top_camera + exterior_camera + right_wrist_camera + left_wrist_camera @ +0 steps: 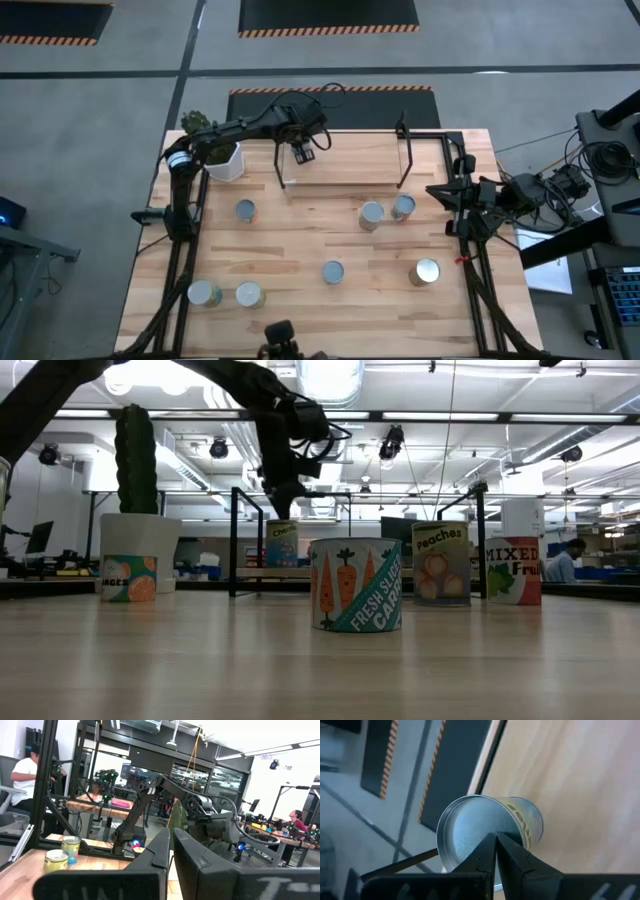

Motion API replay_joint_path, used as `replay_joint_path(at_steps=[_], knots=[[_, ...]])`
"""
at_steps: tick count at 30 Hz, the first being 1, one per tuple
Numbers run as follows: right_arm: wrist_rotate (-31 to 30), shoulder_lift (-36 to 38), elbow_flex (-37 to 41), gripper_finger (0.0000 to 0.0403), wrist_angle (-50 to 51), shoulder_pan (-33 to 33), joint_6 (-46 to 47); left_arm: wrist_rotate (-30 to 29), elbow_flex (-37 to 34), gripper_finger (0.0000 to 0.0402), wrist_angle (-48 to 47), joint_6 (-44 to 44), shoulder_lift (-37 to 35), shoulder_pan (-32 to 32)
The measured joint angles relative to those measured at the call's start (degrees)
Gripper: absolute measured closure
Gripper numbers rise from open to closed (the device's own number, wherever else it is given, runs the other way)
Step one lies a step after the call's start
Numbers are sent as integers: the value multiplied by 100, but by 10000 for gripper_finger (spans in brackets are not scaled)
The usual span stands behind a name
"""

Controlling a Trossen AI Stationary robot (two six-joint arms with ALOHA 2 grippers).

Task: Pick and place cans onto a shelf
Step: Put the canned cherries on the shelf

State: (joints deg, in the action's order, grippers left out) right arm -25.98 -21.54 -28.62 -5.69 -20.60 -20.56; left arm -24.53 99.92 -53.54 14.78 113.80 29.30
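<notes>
A yellow-labelled can (525, 822) stands upright on the left end of the shelf (350, 168), its silver top (465, 827) showing in the left wrist view. My left gripper (495, 839) is shut and points steeply down right over that can (282, 544). Several more cans stand upright on the table, among them one with a carrot label (356, 584), a peaches can (441, 564) and a mixed-fruit can (513, 572). My right gripper (171, 840) waits shut, raised at the table's right edge. My left gripper's shut fingertips (507, 845) stand over the can's silver top near its rim, coming from above on a slant. I cannot tell whether they touch it. The can stands upright on the shelf board.
A white pot with a cactus (222, 158) stands just left of the shelf. The shelf's black uprights (404, 160) rise at both ends. Cans are scattered over the table's middle (333, 272) and near left (203, 293). People sit beyond the table.
</notes>
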Motion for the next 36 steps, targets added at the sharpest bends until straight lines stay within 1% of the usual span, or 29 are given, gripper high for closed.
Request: replay_joint_path(at_steps=[8, 29, 31, 34, 36], knots=[[-2, 2, 2, 390, 0, 0, -39, 25, 34, 401, 108, 125, -22, 37], [-2, 2, 2, 390, -3, 0, -46, -50, 34, 401, 348, 128, -62, 83], [-2, 1, 2, 390, -3, 0, -56, -172, 34, 401, 352, 128, -140, 60], [-2, 2, 2, 390, -9, -2, -61, -545, 39, 402, 347, 82, -306, -46], [-2, 1, 2, 390, -9, -2, -51, -592, 39, 402, 319, 30, -441, -153]])
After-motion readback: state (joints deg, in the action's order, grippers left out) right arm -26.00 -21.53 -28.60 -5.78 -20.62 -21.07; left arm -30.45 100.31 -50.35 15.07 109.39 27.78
